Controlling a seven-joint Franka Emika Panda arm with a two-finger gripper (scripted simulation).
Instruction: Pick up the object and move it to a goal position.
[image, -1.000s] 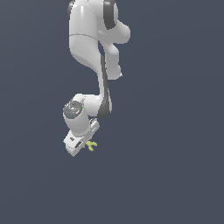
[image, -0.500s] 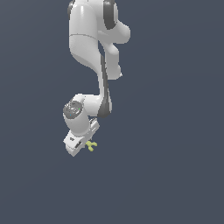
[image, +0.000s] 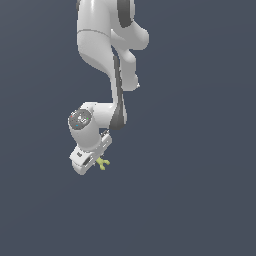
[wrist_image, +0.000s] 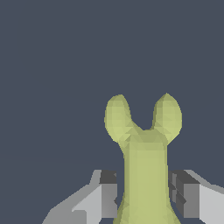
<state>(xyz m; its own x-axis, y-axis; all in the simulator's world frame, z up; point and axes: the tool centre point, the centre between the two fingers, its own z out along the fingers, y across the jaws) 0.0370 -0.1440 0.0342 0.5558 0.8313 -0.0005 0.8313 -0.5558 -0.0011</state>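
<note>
Between the two dark pads of my claw sits the object, a small yellow-green piece with a forked end, and in the wrist view I see its shaft running up from between the pads while the two rounded prongs spread out beyond them. The pads stand close on both sides of the shaft, and I see almost no gap on either side, so I judge the claw is closed on the piece but held well apart by the shaft's width. From the exterior view the white arm comes down from the top of the picture, bends at a dark joint, and ends in the claw low on the exterior view's left of the middle. There the object shows only as a tiny forked tip that sticks out from the claw toward the exterior view's right. Behind everything I see only a flat dark blue-grey background, so I cannot tell whether the piece is lifted or close to any surface.
</note>
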